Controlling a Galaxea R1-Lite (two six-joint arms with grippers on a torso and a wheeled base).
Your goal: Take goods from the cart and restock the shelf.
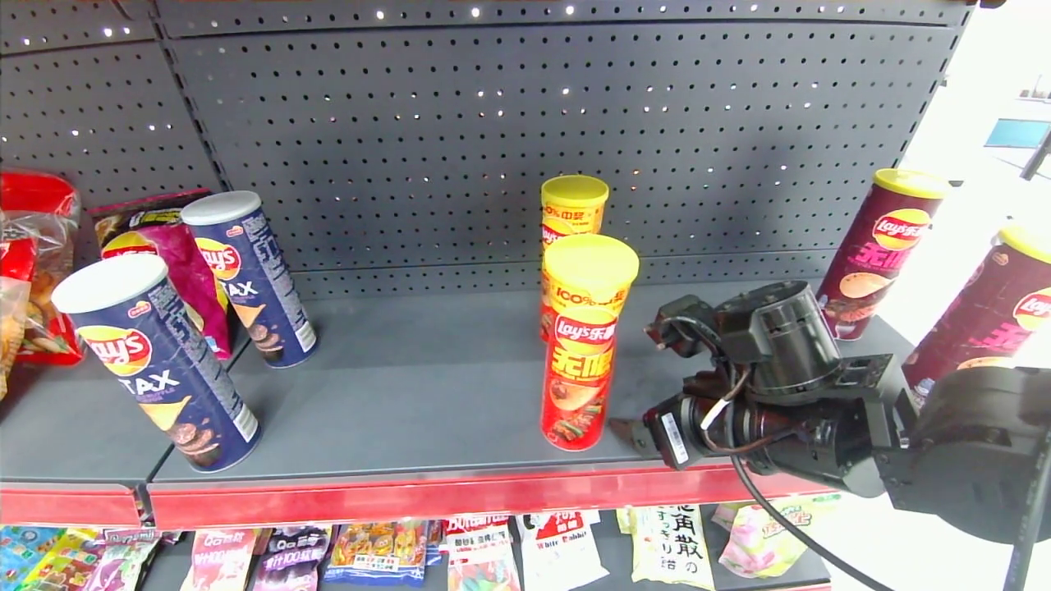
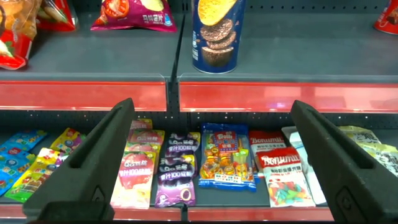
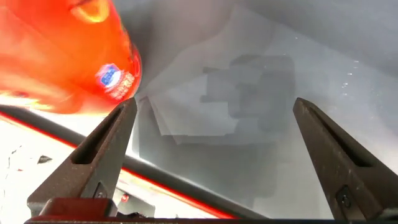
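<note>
Shelf (image 1: 410, 386) of grey metal with a red front edge, its back a board full of small holes, carries upright chip cans. A red can (image 1: 579, 353) with a yellow lid stands near the front edge, about the middle, and a matching can (image 1: 572, 205) stands right behind it. To the left are two blue cans (image 1: 160, 361), one near the front and one farther back, with a purple bag (image 1: 176, 246) leaning behind them. At the far right stand two maroon cans (image 1: 883, 250) with yellow lids.

The right pincer (image 3: 214, 106) sits low over the shelf's front edge, just right of the red can and pointing toward it. Its jaws are spread wide with nothing between them. The can's base lies just outside one finger, and I cannot tell whether they touch.

The left pincer (image 2: 212, 104) is also spread wide and holds nothing. It faces the shelf's red edge from lower down, below the front blue can. Beyond its fingers, the lower shelf (image 2: 367, 199) holds a row of flat candy bags (image 2: 227, 155).
</note>
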